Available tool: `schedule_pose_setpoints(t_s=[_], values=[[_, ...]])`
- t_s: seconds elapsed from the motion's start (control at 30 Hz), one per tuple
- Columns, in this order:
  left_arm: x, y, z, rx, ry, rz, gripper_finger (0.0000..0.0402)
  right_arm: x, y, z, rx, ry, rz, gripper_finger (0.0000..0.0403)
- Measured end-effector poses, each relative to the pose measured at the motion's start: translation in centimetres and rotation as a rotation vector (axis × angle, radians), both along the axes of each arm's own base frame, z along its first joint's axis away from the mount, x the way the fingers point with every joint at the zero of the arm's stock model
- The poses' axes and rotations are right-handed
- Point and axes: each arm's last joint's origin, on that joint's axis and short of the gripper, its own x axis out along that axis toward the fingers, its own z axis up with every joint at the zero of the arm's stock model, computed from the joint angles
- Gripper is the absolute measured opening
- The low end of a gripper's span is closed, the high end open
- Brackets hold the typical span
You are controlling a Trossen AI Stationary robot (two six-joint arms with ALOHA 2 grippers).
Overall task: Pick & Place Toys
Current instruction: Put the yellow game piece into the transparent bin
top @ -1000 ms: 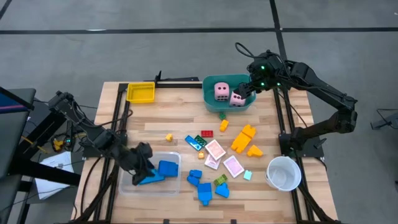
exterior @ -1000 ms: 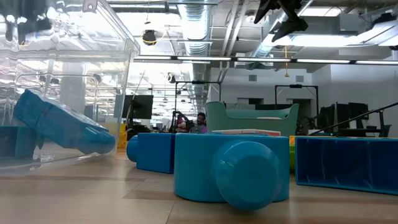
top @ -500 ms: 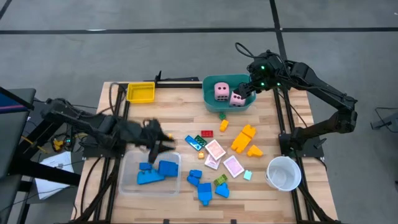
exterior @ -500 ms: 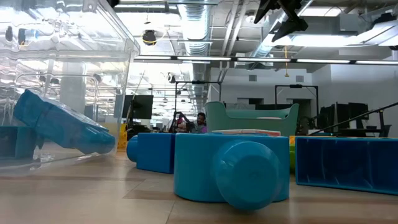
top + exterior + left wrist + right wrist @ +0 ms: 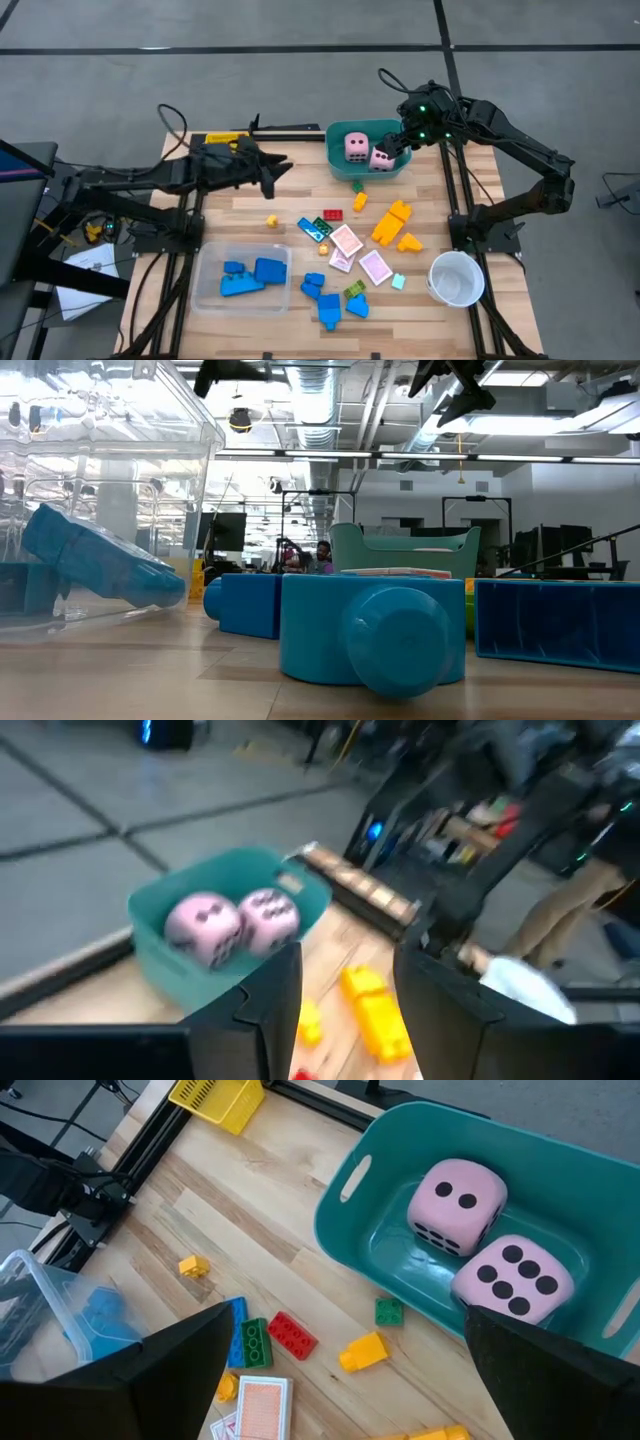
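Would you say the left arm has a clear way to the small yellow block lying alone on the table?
Probably yes: the left gripper hovers above the table, and the small yellow block lies alone on bare wood with nothing over it.

Overhead view straight down, low view table-level, both wrist views sharing teal tub (image 5: 352,1230)

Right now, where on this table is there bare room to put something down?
Bare wood lies between the yellow tray and clear tray, though the left gripper hovers there. Around the pink-white cards, blocks crowd the middle.
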Motion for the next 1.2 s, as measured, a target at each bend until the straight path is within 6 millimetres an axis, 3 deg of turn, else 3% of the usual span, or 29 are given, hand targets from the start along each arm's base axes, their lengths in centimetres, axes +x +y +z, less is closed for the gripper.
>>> schedule_pose_setpoints(t_s=[0.2, 0.37, 0.53, 0.77, 1.03, 1.2], values=[[2.8, 0.4, -4.9, -0.174, 0.360, 0.014, 0.0152, 0.1, -0.1, 0.1, -0.009, -0.010, -0.008, 0.0386], [5.2, 1.2, -7.1, -0.274, 0.697, 0.132, 0.0152, 0.2, -0.2, 0.2, -0.020, -0.032, -0.009, 0.0386], [7.3, 3.0, -10.3, -0.418, 0.900, 0.218, 0.0152, 0.7, -0.4, -0.1, -0.012, -0.021, -0.007, 0.0386], [8.4, 3.7, -14.6, -0.525, 1.068, 0.287, 0.0152, 1.1, -0.5, -0.6, 0.007, 0.003, -0.001, 0.0386], [8.8, 3.2, -15.5, -0.531, 1.103, 0.268, 0.0152, 1.2, -0.4, -0.6, 0.002, 0.004, 0.008, 0.0386], [7.9, 3.0, -16.8, -0.586, 1.149, 0.247, 0.0152, 1.2, -0.4, -0.6, 0.000, 0.005, 0.011, 0.0386]])
